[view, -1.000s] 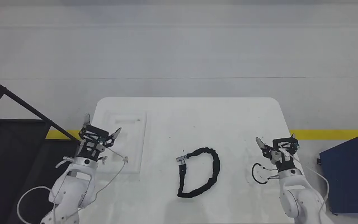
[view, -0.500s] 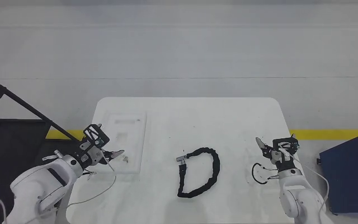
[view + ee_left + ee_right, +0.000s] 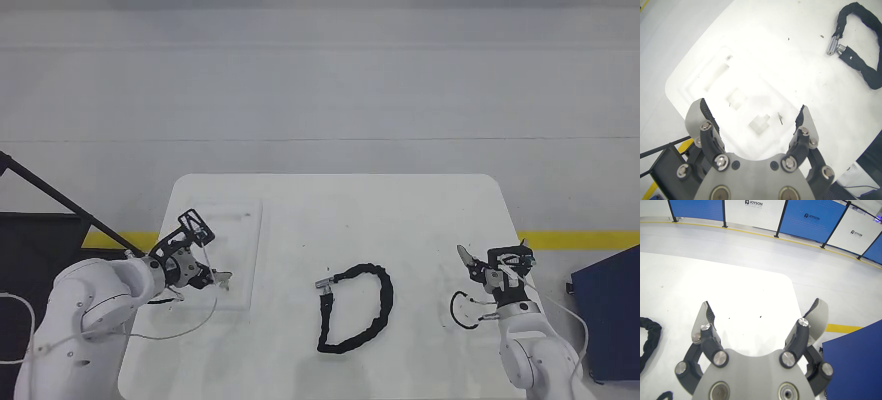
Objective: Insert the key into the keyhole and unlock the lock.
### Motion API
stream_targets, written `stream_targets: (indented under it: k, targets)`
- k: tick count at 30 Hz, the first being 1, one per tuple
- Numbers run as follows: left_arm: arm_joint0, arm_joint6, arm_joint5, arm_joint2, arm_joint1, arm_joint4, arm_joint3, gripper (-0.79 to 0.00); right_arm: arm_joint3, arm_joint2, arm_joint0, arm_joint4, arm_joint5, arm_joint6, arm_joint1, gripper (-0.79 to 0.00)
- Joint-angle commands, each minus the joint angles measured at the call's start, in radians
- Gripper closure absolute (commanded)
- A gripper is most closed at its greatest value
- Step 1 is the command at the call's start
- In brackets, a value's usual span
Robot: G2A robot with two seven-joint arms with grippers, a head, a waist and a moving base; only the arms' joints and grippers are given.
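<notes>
1 left gripper (image 3: 753, 103), wide open, seemingly empty

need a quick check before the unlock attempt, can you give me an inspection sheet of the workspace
surface: white table with rounded corners
job's things: key on the foam tray beside a recess, not held; chain lock curled mid-table, its metal cylinder with no key in it
clutter: small dark specks on the tabletop
grippers: left gripper open over the tray, close to the key; right gripper open and empty near the table's edge on its own side
cables: black cable loop beside the right arm
surroundings: grey floor, yellow line, blue and white panels
</notes>
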State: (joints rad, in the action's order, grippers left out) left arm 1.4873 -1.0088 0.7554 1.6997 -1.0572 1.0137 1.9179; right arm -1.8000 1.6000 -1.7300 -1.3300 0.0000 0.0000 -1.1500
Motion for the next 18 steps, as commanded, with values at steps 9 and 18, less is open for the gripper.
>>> stream_targets:
  k: [9,18]
  targets:
    - [-0.042,-0.073,-0.017,-0.16,0.058,0.086,0.017,-0.785,0.0,0.0,0.0,0.0,0.0,0.0,0.0,-0.785]
    - [-0.056,-0.147,-0.091,-0.224,0.125,-0.039,0.031,-0.785,0.0,0.0,0.0,0.0,0.0,0.0,0.0,-0.785]
